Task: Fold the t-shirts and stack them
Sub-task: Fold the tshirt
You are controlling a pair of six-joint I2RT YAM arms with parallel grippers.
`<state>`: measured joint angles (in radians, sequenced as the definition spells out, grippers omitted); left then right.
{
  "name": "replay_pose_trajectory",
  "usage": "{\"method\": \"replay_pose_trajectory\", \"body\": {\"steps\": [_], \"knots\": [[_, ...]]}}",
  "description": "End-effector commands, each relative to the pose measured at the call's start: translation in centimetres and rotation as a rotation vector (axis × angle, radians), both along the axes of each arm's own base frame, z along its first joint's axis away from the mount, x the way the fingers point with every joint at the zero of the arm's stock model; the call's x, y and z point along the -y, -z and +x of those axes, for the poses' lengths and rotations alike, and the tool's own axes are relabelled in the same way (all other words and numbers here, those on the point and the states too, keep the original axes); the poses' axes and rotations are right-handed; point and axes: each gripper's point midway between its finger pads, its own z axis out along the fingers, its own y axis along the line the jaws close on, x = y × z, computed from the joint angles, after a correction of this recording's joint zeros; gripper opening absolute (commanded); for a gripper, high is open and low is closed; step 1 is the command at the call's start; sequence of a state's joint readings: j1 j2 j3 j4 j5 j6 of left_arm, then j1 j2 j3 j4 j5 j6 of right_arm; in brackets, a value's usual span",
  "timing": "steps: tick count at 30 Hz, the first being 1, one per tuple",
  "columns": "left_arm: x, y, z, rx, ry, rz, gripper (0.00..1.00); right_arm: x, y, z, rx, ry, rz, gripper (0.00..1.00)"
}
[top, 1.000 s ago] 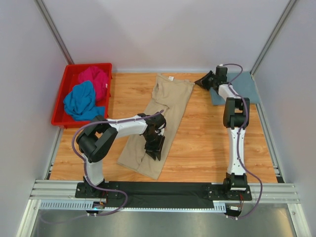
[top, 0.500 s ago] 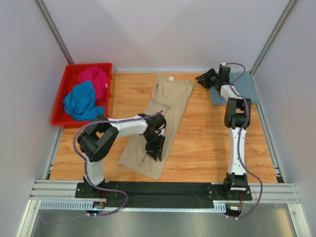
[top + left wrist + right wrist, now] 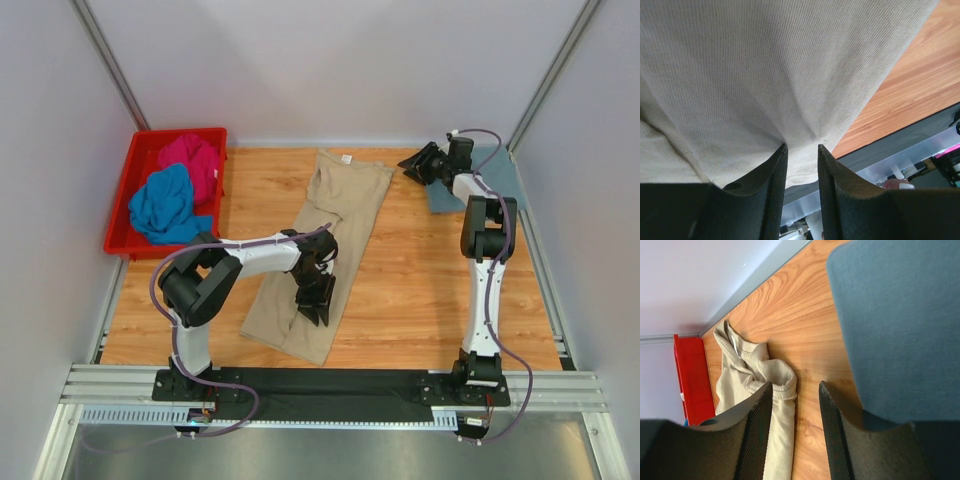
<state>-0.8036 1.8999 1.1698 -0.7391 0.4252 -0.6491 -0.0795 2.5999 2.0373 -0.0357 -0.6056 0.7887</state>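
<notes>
Beige t-shirt: lies on the wooden surface at centre, as a long narrow strip. It runs from the far edge diagonally toward the near left. A small white label shows at its far end. The cloth is flat over most of its length and creased around the middle. The left wrist view shows a fine ribbed knit, with wrinkles drawing together toward the fingertips. The right wrist view shows the far end rumpled, with a stitched hem turned over.

Left pincer: set down on the near half of the beige t-shirt. In its own camera the jaws stand narrowly apart with the beige cloth lying beneath them, so it is not gripping the shirt.

Right pincer: at the far right, above the surface beside the grey-blue t-shirt. In its own camera the jaws are parted, with bare wood and part of the beige t-shirt showing between them. It holds nothing.

Grey-blue t-shirt: lies folded flat in the far right corner, well apart from the beige one. Its face is smooth and its edge straight.

Red bin: stands at the far left. Inside it are the magenta t-shirt, on the far side, and the bright blue t-shirt, on the near side. Both are bunched up and unfolded, and they touch each other.
</notes>
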Motion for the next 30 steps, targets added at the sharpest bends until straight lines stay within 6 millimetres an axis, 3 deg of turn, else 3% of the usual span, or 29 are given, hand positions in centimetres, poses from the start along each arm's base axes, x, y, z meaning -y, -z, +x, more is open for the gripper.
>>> {"method": "replay_pose_trajectory", "body": {"steps": [1, 15, 18, 20, 21, 22, 23, 30], "knots": [[0.6, 0.3, 0.7, 0.043, 0.012, -0.012, 0.38, -1.3, 0.2, -0.6, -0.014, -0.055, -0.019, 0.45], [0.6, 0.2, 1.0, 0.052, 0.014, -0.015, 0.38, -3.0, 1.3, -1.4, -0.058, -0.055, -0.036, 0.39], [0.6, 0.3, 1.0, 0.05, 0.007, -0.011, 0.38, -2.7, 1.6, -1.1, -0.067, -0.041, -0.045, 0.33], [0.4, 0.4, 0.7, 0.043, 0.003, -0.007, 0.38, -2.5, 1.6, -0.6, -0.061, -0.026, -0.057, 0.24], [0.4, 0.4, 0.7, 0.045, -0.001, -0.008, 0.38, -2.4, 1.6, -0.4, -0.056, -0.021, -0.06, 0.18], [0.4, 0.4, 0.6, 0.045, -0.008, -0.01, 0.38, -2.3, 1.4, -0.1, -0.051, -0.016, -0.061, 0.05], [0.4, 0.4, 0.6, 0.043, -0.011, -0.012, 0.38, -2.3, 1.4, 0.4, -0.042, -0.013, -0.061, 0.01], [1.5, 0.0, 0.8, 0.023, -0.042, -0.046, 0.38, -1.9, 0.7, 3.5, 0.038, 0.0, -0.057, 0.01]]}}
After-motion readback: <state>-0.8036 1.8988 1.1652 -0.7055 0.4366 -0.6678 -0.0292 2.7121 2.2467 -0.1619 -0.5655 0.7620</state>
